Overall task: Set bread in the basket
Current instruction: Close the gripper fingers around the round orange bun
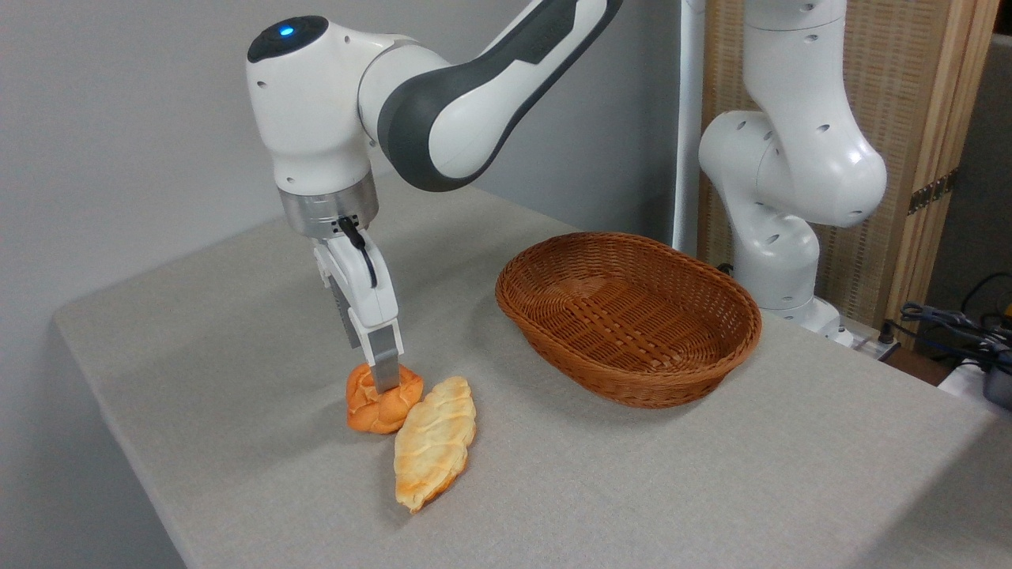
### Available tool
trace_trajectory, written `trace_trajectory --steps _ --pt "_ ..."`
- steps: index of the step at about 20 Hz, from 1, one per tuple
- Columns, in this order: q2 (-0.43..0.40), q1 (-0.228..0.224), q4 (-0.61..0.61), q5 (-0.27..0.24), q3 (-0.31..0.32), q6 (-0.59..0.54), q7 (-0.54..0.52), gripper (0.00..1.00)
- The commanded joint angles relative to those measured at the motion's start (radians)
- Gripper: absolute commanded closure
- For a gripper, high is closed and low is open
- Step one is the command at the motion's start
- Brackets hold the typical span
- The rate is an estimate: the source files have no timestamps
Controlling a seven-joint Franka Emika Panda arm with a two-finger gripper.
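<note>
- Gripper [383,385] pointing straight down from the wrist, near finger hanging in front of the top of the bread [383,401]; far finger behind, gripper wide open, so nothing is pinched
- Bread resting on the table [237,332], toward the front left, still outside the basket [628,316]
- Just to the right of the bread, touching or nearly touching it, a paler braided loaf [435,452] lying flat, long axis running toward the front edge
- Loaf close beside the lower finger, crowding the right side of the bun
- Basket well apart to the right and further back, oval, woven, nothing inside
- Bare grey cloth between loaf and basket, nothing lying across that stretch
- Basket rim raised above the table surface, thick and braided
- Arm [474,95] reaching in from the upper right, elbow high over the stretch left of the basket
- Robot base column [783,197] standing right behind the basket's far right end, close to its rim
- Left table edge and front edge both near the bread; open cloth behind and to the left of the gripper
- Wooden screen [917,118] and cables [957,324] off the table at far right, apart from the working area
</note>
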Motion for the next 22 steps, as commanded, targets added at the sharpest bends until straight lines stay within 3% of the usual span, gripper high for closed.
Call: trace_trajectory --steps 1,10,15,17,22 --pt "-0.005 -0.003 0.003 0.011 0.006 0.001 0.018 0.0" --pt "-0.002 -0.002 0.016 0.01 0.004 0.002 0.01 0.0" --pt "0.004 -0.002 0.016 -0.039 0.007 0.004 -0.037 0.0" --pt "0.006 0.018 0.017 -0.122 0.01 0.005 -0.103 0.0" --pt "0.006 0.027 0.017 -0.115 0.009 0.004 -0.073 0.0"
